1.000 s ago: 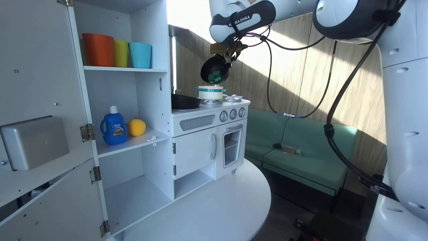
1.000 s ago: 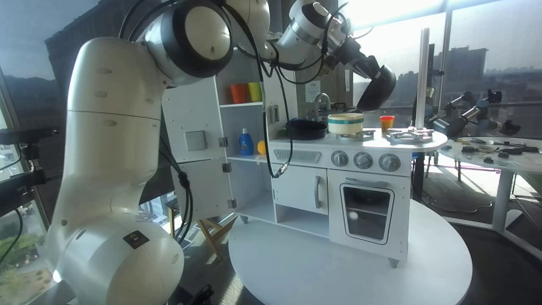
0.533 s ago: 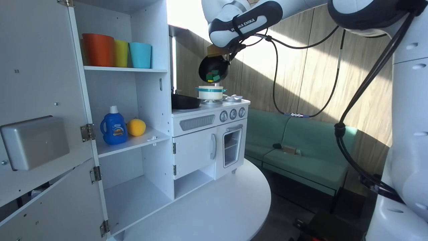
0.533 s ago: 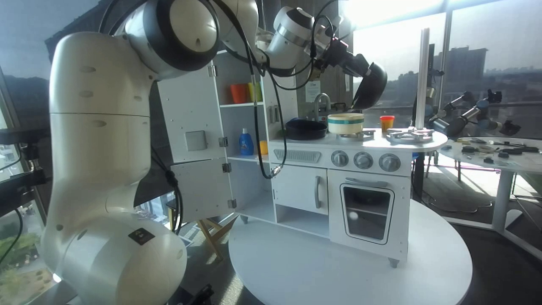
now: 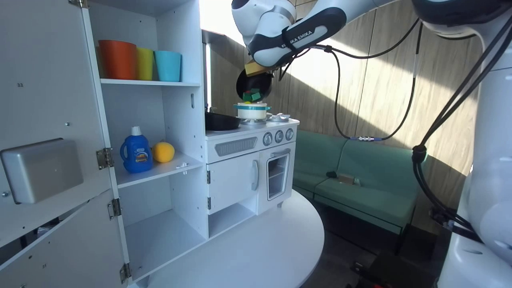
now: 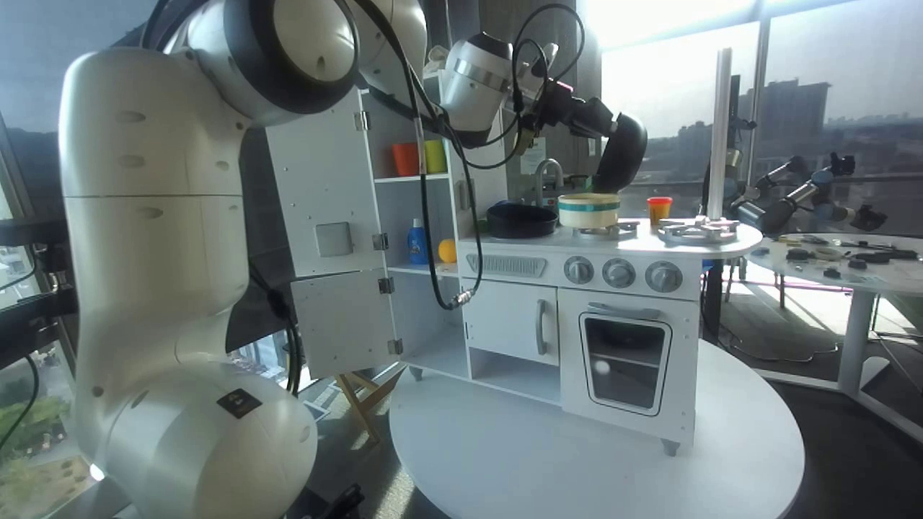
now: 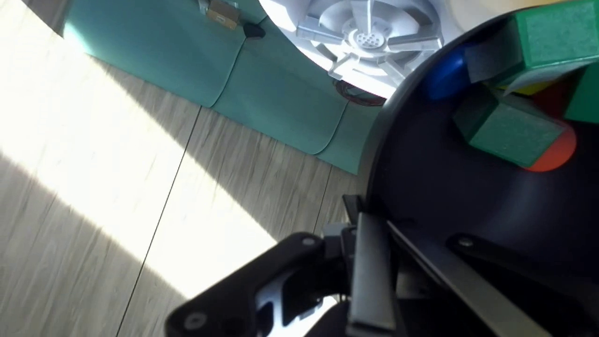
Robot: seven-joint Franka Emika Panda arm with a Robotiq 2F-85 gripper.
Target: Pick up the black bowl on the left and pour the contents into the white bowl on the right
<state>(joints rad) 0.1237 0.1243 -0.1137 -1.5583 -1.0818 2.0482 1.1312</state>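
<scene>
Black bowl (image 5: 250, 84), its rim pinched in the tool (image 7: 376, 215), hangs tilted just above the white bowl (image 6: 588, 214), right of the pan (image 6: 521, 221) (contact is hard to tell). Pouring seems in hand, green blocks (image 7: 519, 131) inside; next probably calls for tipping further.

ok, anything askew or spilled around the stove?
Nothing looks wrong. The black bowl is steeply tilted in the gripper, but that fits the pour: its low edge appears near the white bowl. Green blocks sit inside it; no spill visible.
</scene>
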